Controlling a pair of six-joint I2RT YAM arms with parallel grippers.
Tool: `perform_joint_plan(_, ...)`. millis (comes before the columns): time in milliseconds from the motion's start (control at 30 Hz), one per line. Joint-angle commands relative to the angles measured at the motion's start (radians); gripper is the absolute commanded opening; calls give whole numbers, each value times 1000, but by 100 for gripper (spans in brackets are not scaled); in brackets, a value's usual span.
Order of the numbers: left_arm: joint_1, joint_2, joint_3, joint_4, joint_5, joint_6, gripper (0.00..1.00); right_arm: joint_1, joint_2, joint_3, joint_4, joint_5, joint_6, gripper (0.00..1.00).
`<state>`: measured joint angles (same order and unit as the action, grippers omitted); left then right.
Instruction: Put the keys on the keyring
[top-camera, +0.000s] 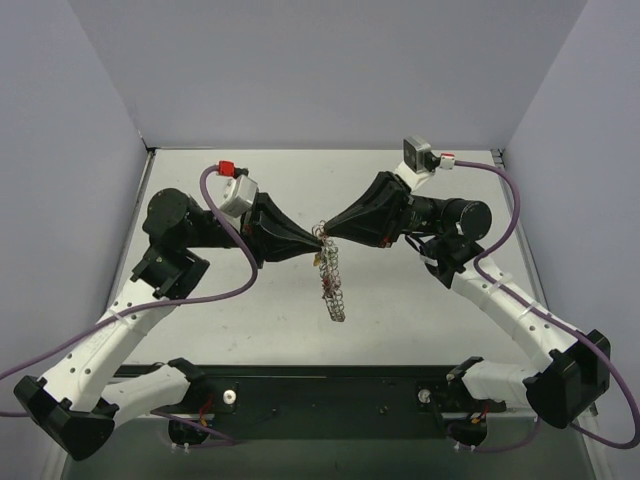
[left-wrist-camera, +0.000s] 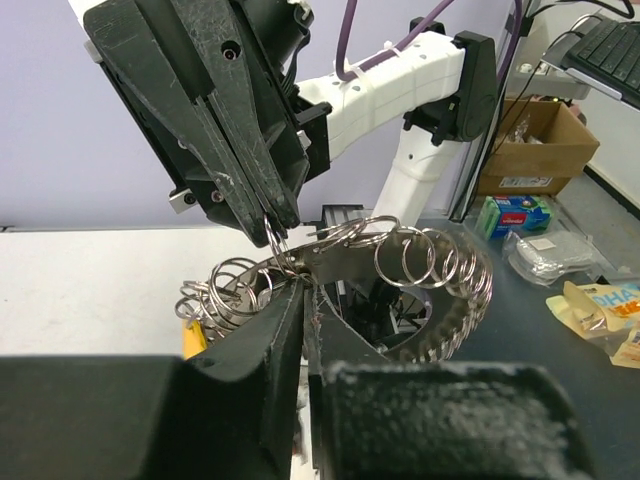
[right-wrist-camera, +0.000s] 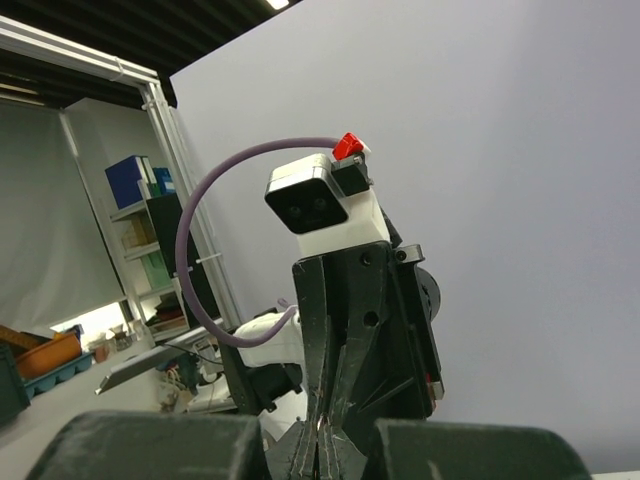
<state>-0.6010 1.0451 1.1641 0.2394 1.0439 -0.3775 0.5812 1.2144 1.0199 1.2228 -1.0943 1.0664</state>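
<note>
Silver coils mark the keyring (top-camera: 333, 285), which hangs in the air over the middle of the table (top-camera: 250, 320), held up at its top end where the two arms meet nose to nose. From above it shows nearly edge-on, a narrow strip. Its long axis runs from the grippers down toward the near edge, and its lower end leans a little to the right. Whether that lower end touches the tabletop I cannot tell.

The left gripper (top-camera: 316, 238) comes in from the left. In its wrist view its fingers stand almost together, clamped on the flat rim of the ring. The wide hollow centre lies beyond them, and the small wire loops fan out along the rim on both sides. The right gripper (top-camera: 328, 232) comes in from the right, its jaws closed tight on one small loop of the rim, just beside the left fingertips.

Bare tabletop lies on every side of the hanging ring. The grey walls at left, back and right stand well apart from it. The black rail (top-camera: 320, 385) that carries the arm bases runs along the near edge, below the ring's lower end.
</note>
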Motion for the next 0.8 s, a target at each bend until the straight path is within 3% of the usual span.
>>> perform_joint_plan(0, -32, 7, 29, -37, -41, 60, 12, -3, -21, 49, 353, 31, -3, 0)
perform_joint_plan(133, -65, 16, 52, -80, -77, 97, 0, -3, -19, 43, 351, 33, -6, 0)
perform_joint_plan(600, -118, 9, 77, -166, -162, 170, 0, -3, -26, 26, 294, 28, -48, 0)
perform_joint_plan(700, -117, -17, 85, -238, -208, 222, 14, -3, -32, 22, 274, 25, -59, 0)
perform_joint_plan(767, -115, -37, 85, -327, -244, 248, 34, -3, -35, 16, 258, 24, -66, 0)
